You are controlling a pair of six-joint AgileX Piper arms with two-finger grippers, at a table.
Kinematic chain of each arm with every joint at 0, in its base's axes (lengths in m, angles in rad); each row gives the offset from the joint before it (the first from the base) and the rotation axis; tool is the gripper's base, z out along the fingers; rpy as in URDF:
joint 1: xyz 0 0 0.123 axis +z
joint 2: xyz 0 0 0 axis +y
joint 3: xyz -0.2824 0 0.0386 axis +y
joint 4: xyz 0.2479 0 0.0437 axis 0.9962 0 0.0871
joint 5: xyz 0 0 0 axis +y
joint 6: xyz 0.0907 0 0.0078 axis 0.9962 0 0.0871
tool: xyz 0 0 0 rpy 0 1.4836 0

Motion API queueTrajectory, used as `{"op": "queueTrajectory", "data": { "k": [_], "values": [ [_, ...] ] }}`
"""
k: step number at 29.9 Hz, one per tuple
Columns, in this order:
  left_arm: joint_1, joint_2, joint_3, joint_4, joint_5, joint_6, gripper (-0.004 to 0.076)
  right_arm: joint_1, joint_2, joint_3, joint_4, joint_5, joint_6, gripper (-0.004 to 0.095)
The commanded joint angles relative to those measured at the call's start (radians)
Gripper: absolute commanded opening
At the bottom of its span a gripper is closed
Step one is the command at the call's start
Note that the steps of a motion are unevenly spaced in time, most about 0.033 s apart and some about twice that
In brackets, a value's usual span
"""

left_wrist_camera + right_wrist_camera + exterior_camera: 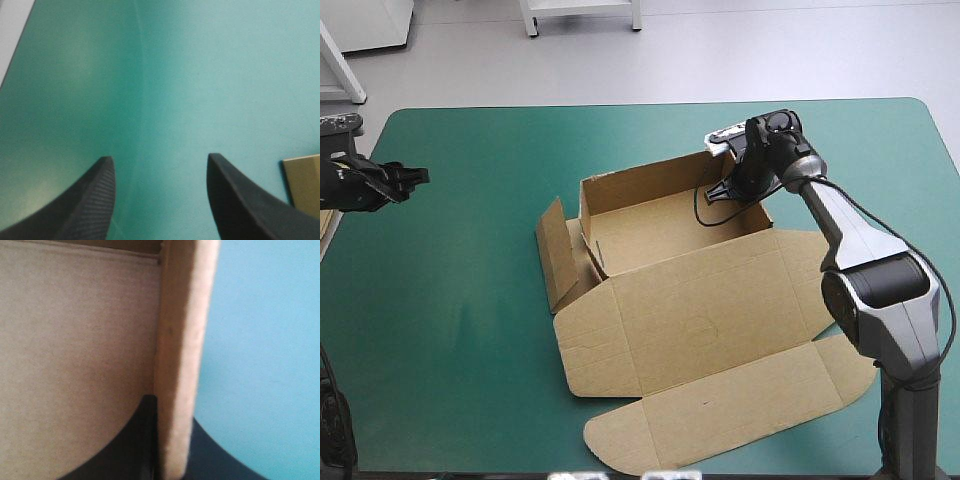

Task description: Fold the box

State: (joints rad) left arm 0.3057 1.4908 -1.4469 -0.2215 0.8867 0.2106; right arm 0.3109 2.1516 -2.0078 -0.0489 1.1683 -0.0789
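The box (700, 300) is seen mid-table on the teal-green cover (460, 340), its far walls raised and its lid laid flat toward the near edge. Its right-hand wall (182, 350) is pinched near the far corner by the right gripper (728, 190), one black finger inside, one outside. The left gripper (418, 178) is held spread over bare cover by the table's left edge, well apart from the box.
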Motion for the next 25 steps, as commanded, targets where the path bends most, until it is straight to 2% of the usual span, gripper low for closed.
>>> {"op": "queueTrajectory", "data": {
  "k": [1, 6, 11, 17, 21, 25],
  "values": [
    [0.001, -0.033, -0.026, -0.084, -0.041, 0.038, 0.0403, -0.006, -0.087, -0.023, -0.008, -0.014, -0.013, -0.0017],
    [0.001, -0.011, -0.01, -0.156, -0.05, 0.084, 0.0403, -0.074, -0.168, -0.027, 0.162, -0.107, -0.028, -0.0017],
    [0.001, 0.011, 0.087, -0.282, -0.132, 0.157, 0.0403, -0.184, -0.252, -0.027, 0.371, -0.156, -0.111, -0.0017],
    [0.001, 0.045, 0.229, -0.67, -0.184, 0.414, 0.0403, -0.304, -0.309, -0.027, 0.596, -0.162, -0.213, -0.0017],
    [0.001, 0.077, 0.274, -0.948, -0.116, 0.628, 0.0403, -0.322, -0.315, -0.027, 0.634, -0.148, -0.231, -0.0017],
    [-0.01, 0.119, 0.287, -1.255, 0.044, 0.802, 0.0403, -0.312, -0.313, -0.027, 0.642, -0.149, -0.238, -0.0017]
  ]
}}
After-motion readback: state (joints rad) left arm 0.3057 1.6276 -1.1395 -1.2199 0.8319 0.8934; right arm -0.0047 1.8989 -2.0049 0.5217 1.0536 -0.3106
